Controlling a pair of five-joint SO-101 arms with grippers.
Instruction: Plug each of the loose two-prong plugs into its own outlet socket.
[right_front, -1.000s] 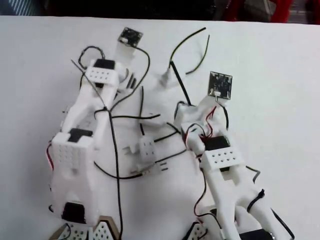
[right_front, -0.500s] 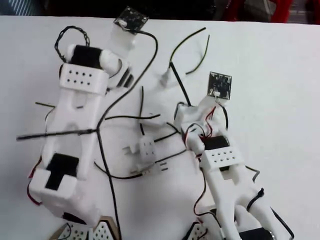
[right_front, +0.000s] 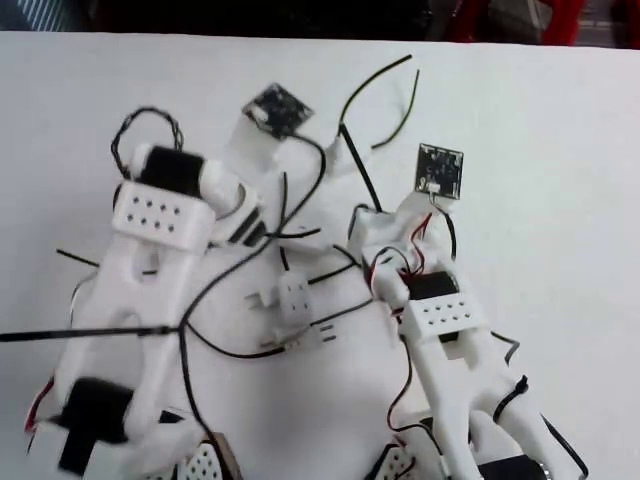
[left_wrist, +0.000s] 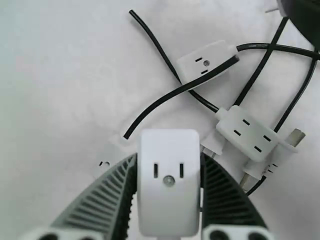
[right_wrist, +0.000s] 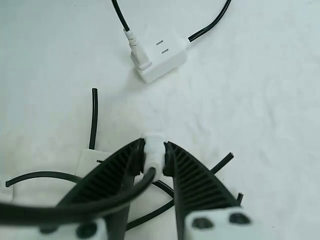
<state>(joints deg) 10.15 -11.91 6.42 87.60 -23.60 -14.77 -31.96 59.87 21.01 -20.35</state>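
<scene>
Item: white moulded outlet block (left_wrist: 169, 195), clamped in left gripper (left_wrist: 169, 162), table centre-left. Item: small white two-prong plug (right_wrist: 154, 157) on black cord (right_wrist: 75, 202), pinched in right gripper (right_wrist: 153, 146), centre-right. Handling, judged: light, rigid, smooth plastic; cord springy. Grip body flanks, never prongs.

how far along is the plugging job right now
Looks done so far: one white plug seems pushed into the side of another outlet block on the table. In hand: the left hand is shut on a white socket, the right hand on a loose plug. Left: that plug is in no socket yet, and the single outlet shows an empty face.
</scene>
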